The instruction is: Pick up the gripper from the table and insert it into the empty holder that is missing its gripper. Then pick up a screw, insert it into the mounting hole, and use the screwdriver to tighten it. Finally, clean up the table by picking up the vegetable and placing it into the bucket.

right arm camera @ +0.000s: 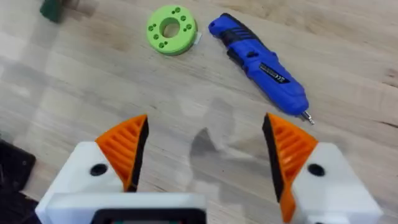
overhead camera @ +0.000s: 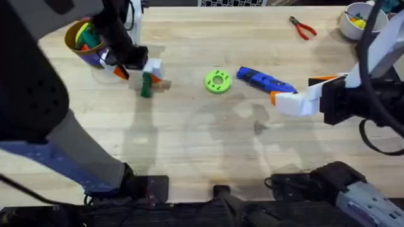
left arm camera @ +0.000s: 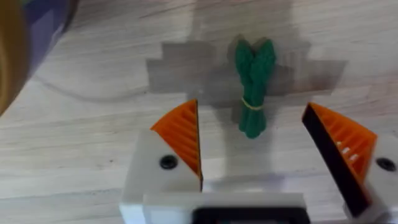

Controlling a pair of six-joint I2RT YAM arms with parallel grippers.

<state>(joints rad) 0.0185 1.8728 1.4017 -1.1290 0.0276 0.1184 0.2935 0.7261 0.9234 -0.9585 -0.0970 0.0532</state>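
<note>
1. At the far left of the table, we are seeing the short yellow-brown bucket point(overhead camera: 84, 39) with its purple band, standing upright with colourful toys at its mouth.
2. Just right of it, we are holding our left gripper point(left arm camera: 252, 146) above the wood with its orange ribbed fingers point(left arm camera: 180, 134) spread wide and grasping nothing.
3. The slim dark-green toy vegetable point(left arm camera: 253, 87) is lying flat on the wooden table point(overhead camera: 208, 145) just ahead of that open gap, touching neither finger; overhead it is sitting right of the bucket point(overhead camera: 146, 86).
4. Near the middle, the round lime-green disc with holes point(overhead camera: 218, 81) is resting flat.
5. Just right of the disc, the blue pen-shaped electric screwdriver point(right arm camera: 260, 65) is lying on its side, its silver tip nearer our right arm.
6. Our right gripper point(right arm camera: 205, 155) is hovering near the screwdriver, fingers wide apart and empty.
7. At the far right edge, red-handled pliers point(overhead camera: 303, 28) and a white bowl point(overhead camera: 353, 20) are lying well apart from the rest.
</note>
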